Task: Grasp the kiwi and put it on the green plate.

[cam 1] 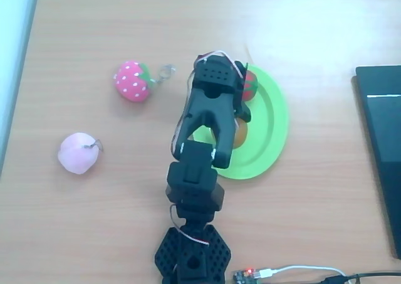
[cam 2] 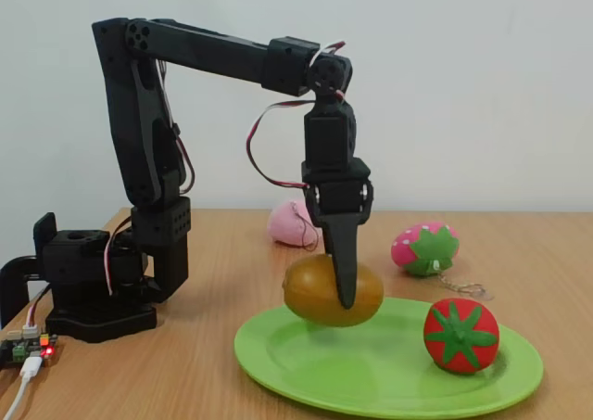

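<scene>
Pinching the kiwi (cam 2: 332, 290) between the fingers of the hand (cam 2: 344, 286), long axis level and crosswise to them, hanging just above the green plate (cam 2: 389, 369) directly beneath, tomato (cam 2: 460, 335) alongside.

We see the red tomato (cam 2: 460, 335) sitting on the green plate (cam 2: 371, 383), close beside the gripper (cam 2: 341, 295); the plate's near side lies bare, with open table around.

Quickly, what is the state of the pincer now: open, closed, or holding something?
Pincer: closed on the kiwi, holding it just over the green plate.
</scene>
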You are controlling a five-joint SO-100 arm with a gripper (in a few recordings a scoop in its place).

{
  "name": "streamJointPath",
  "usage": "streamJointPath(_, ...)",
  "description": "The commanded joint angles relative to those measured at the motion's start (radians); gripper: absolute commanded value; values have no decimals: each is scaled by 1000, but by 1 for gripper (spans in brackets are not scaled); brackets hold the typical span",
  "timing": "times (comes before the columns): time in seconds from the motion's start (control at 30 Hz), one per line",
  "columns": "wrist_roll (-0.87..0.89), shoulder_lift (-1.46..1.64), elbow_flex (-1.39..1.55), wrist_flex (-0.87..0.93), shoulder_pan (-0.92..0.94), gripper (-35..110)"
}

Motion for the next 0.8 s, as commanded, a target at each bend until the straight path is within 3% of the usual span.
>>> streamJointPath(0.0, 8, -5, -23, -3, 20, 43)
streamJointPath(0.47, 17, -54, -29, -25, 12, 47)
streamJointPath(0.77, 35, 5, -120, 44, -44, 37)
